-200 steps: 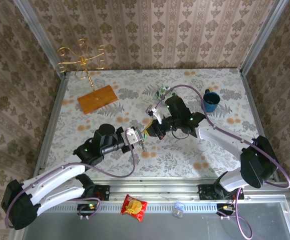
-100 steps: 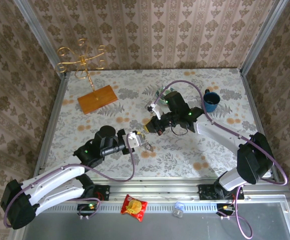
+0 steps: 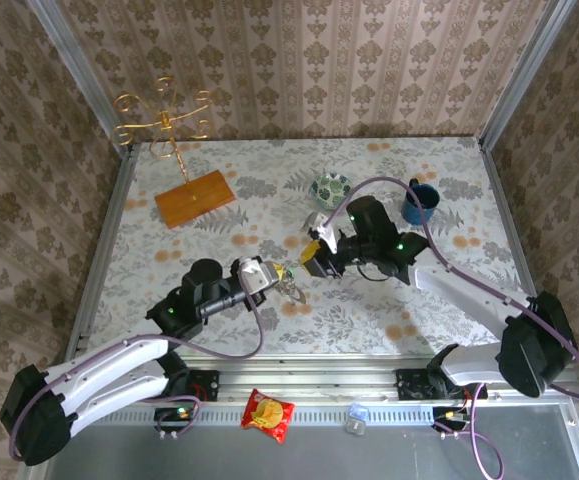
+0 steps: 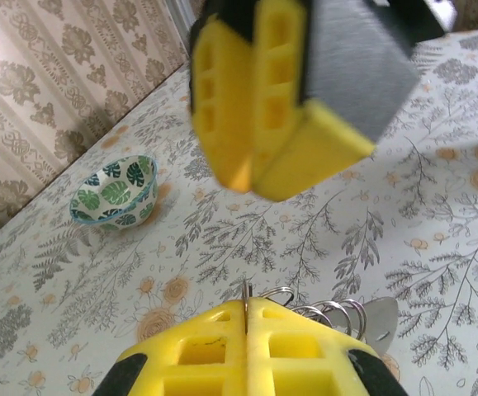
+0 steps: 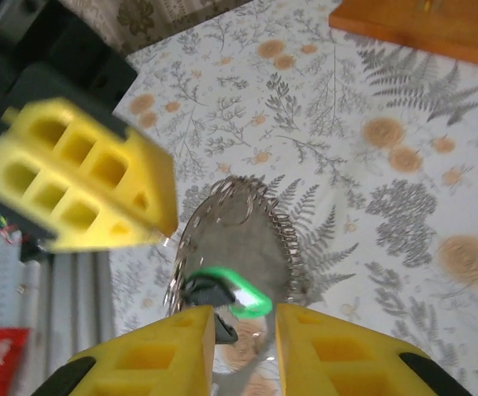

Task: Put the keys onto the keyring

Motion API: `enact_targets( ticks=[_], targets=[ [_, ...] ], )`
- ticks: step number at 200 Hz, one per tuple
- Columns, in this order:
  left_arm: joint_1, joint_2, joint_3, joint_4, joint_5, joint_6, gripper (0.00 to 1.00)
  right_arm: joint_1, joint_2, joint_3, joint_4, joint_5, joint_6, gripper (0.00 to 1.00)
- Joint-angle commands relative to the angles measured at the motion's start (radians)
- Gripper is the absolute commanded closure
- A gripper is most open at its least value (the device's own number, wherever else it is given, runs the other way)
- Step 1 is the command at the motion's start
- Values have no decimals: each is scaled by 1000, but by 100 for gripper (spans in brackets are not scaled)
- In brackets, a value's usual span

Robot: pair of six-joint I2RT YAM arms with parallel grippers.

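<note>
A crinkled red snack packet (image 3: 267, 413) lies on the near rail, outside the work. Just beyond it, over the flowered tablecloth (image 3: 369, 310), the left gripper (image 4: 247, 315) has its ribbed yellow foam pads pressed together. They pinch the keyring (image 5: 289, 247), a flat grey metal plate with small wire rings around its edge, which juts out toward the right arm. The right gripper (image 5: 245, 312) meets it from the far right with its fingers spread. The bright green key (image 5: 240, 297) lies in that gap at the plate's near end, and the black key (image 5: 208, 289) is tucked just beside it. Whether either pad touches the green head cannot be told, nor whether the keys already hang on the rings. The step looks like the threading or hand-over itself. The next move likely needs the left pinch held steady while the right arm draws back straight, so the plate does not twist and spill small, slick metal. Farther off stands a glazed bowl (image 4: 113, 198) with a leaf pattern, with a dark blue cup (image 3: 420, 204) to its right. At the far left a smooth wooden board (image 3: 194, 198) carries a gold wire stand (image 3: 164, 122) with curled hooks.
</note>
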Motion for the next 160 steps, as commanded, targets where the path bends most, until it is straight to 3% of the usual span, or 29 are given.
enact_targets(
  ticks=[1, 58, 160],
  targets=[
    [25, -18, -10, 110, 42, -107, 100, 41, -34, -37, 75, 76, -191, 72],
    [37, -7, -10, 136, 29, -203, 100, 154, -54, -75, 176, 318, -270, 74],
    [38, 8, -4, 151, 16, -228, 100, 185, -24, -63, 185, 290, -248, 75]
  ],
)
